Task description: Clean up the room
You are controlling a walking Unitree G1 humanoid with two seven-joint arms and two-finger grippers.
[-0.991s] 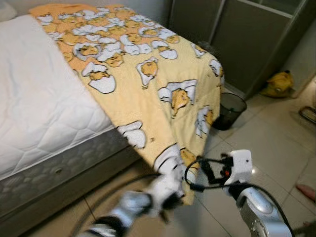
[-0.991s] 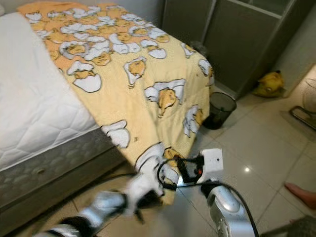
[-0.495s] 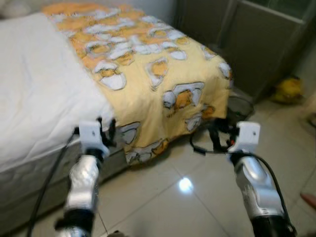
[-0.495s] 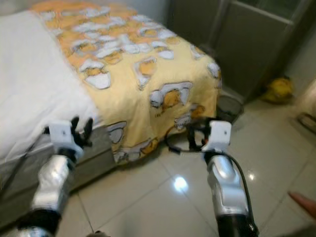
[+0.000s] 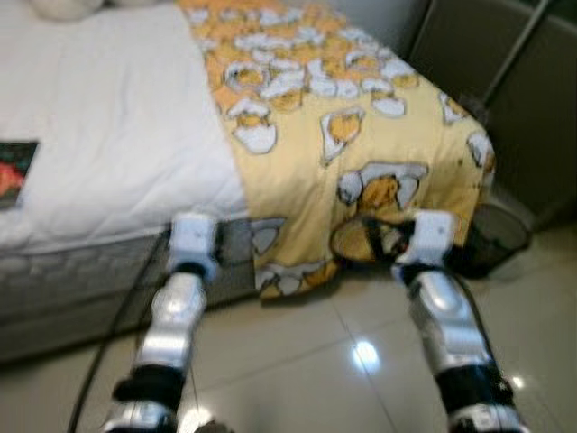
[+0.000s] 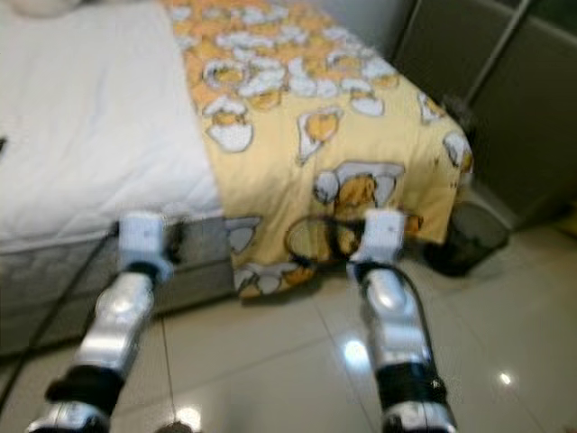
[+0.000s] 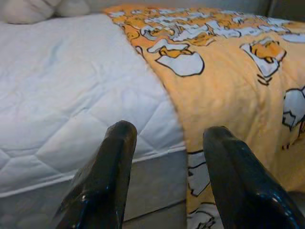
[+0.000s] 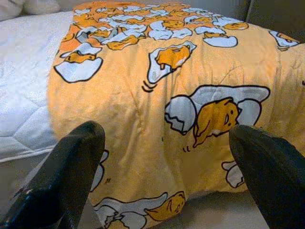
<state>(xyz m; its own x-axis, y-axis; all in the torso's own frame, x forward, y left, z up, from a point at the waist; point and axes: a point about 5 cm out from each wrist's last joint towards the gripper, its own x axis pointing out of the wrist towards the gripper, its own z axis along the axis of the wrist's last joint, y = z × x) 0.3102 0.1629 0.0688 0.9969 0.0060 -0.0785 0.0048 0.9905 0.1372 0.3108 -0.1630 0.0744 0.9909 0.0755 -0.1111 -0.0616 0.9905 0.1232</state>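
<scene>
A yellow blanket [image 5: 361,135] printed with cartoon eggs covers the foot end of a bed and hangs over its side and end. Beside it the white quilted mattress [image 5: 108,135] lies bare. Both silver arms reach toward the bed's side from the tiled floor. My left gripper [image 7: 170,129] is open and empty, facing the line where blanket meets mattress. Further toward the bed's foot, my right gripper [image 8: 169,129] is spread wide open before the blanket's [image 8: 157,109] hanging side, a short way off it.
A black mesh bin [image 5: 500,236] stands on the floor by the bed's foot corner. Dark wardrobe doors [image 5: 514,81] rise behind it. A flat printed item [image 5: 13,171] lies on the mattress at the left, with pillows [image 7: 28,8] at the head end. Glossy floor tiles [image 5: 306,361] lie between the arms.
Both arms have come away from the blanket's hanging corner, spread apart and risen to face the bed's side. The camera has swung left, bringing more of the mattress into view.
</scene>
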